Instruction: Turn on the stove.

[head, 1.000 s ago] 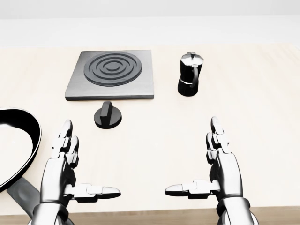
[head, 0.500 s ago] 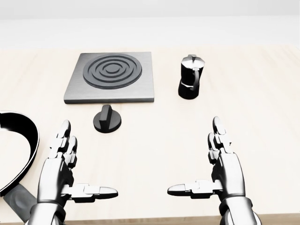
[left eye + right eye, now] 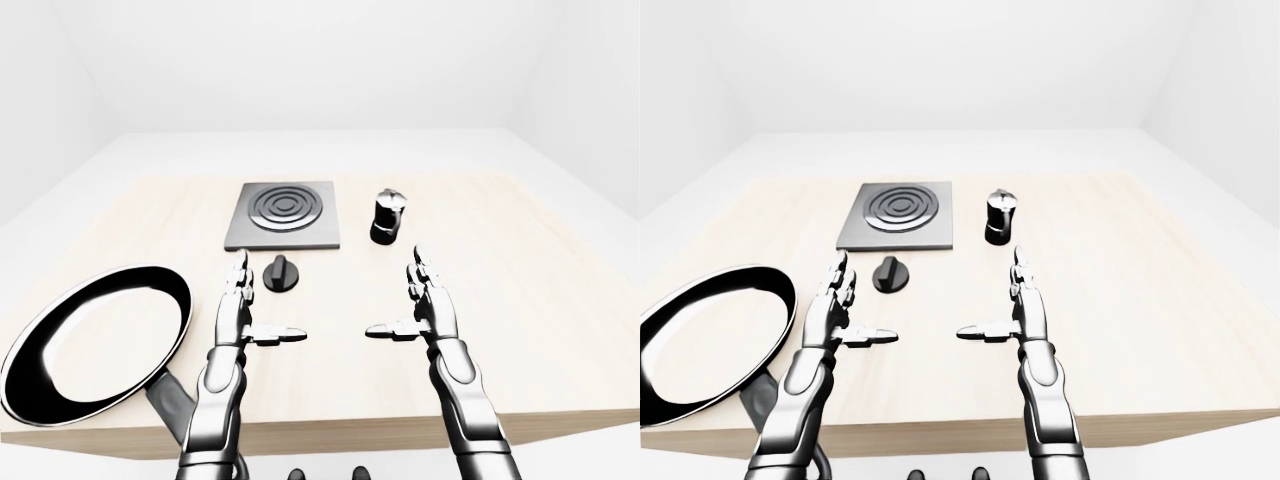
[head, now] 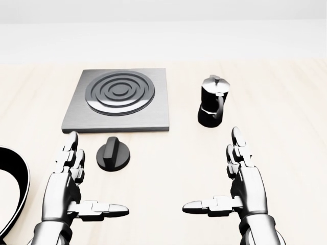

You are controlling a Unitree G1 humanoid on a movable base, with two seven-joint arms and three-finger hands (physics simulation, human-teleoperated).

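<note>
In the head view the stove, a grey square plate (image 4: 117, 99) with dark ring burners, lies at upper left of the light wooden table. Just below it sits its black round knob (image 4: 113, 154) with a raised bar. My left hand (image 4: 94, 178) hovers open below and left of the knob, a short gap away, fingers pointing up the picture and thumb pointing right. My right hand (image 4: 212, 171) mirrors it at lower right, open and holding nothing.
A black moka pot (image 4: 212, 101) stands right of the stove plate. A large black frying pan (image 3: 95, 340) lies at the table's left, with its handle over the near edge (image 3: 330, 425). White walls surround the table.
The whole picture has shifted: stove, knob and pot sit lower and larger, so the camera has moved closer. The knob now stands beside my left hand's fingertips. Both hands keep their open pose.
</note>
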